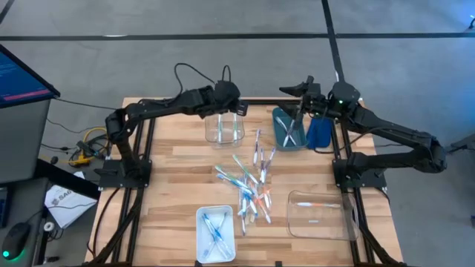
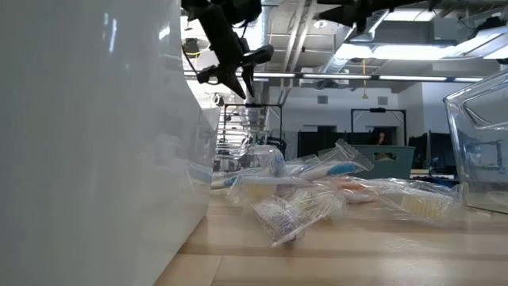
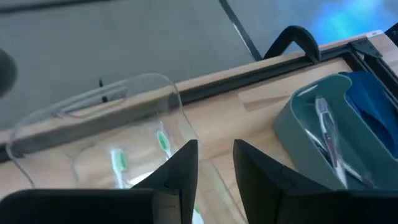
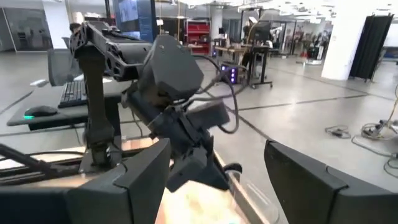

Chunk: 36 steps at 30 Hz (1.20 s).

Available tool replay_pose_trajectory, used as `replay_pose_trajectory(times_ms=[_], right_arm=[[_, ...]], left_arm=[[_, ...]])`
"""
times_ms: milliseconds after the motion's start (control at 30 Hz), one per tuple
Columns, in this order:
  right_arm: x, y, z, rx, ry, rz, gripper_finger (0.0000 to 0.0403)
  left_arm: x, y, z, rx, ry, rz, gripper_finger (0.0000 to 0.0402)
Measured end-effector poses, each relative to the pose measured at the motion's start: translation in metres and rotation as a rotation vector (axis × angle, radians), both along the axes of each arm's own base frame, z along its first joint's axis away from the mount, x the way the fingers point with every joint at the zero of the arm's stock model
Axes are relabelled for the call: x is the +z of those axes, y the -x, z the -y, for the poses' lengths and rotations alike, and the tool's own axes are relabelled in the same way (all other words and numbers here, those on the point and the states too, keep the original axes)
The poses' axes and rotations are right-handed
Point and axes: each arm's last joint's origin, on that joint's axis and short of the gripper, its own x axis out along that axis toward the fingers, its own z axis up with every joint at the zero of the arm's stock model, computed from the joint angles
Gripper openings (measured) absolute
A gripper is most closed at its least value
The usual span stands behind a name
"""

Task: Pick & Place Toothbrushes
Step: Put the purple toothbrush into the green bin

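Note:
Several toothbrushes (image 1: 249,185) lie in a loose pile on the middle of the wooden table. Two green ones (image 3: 163,142) lie in a clear container (image 1: 224,127) at the far side, their heads toward the far edge. White-grey ones (image 3: 326,124) lie in a teal bin (image 1: 289,127), and blue ones lie in a white tray (image 1: 215,231) at the near edge. My left gripper (image 1: 239,110) (image 3: 214,158) hangs open above the clear container's far rim, tipped down, with nothing between its fingers. My right gripper (image 1: 291,90) (image 4: 217,168) is open, held level above the teal bin and facing the left arm.
A second clear container (image 1: 319,215) stands at the near right with a toothbrush in it. A folded blue cloth (image 1: 319,132) sits right of the teal bin. Black frame rails run along the table's edges. A monitor (image 1: 22,78) stands off the left side.

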Motion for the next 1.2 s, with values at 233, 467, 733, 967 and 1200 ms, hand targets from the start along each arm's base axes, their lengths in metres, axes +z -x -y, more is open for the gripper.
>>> replay_pose_trajectory(times_ms=[233,467,733,967,1200], right_arm=[[-0.004,0.018,-0.020,0.051,-0.051,-0.112,0.0255],[-0.007,0.028,-0.045,0.161,-0.075,-0.190,0.0255],[-0.010,0.019,-0.077,0.344,-0.068,-0.216,0.0255],[-0.005,-0.001,-0.109,0.518,-0.004,-0.121,0.0255],[-0.010,-0.025,-0.136,0.635,0.121,-0.065,0.0255]], left_arm=[[-0.005,-0.009,0.029,-0.028,-0.136,-0.070,0.0097],[-0.015,-0.009,0.063,-0.167,-0.244,-0.056,0.0096],[-0.010,0.021,0.091,-0.453,-0.388,0.218,0.0096],[0.000,0.068,0.098,-0.863,-0.497,0.600,0.0090],[-0.003,0.104,0.098,-1.016,-0.572,0.690,0.0065]])
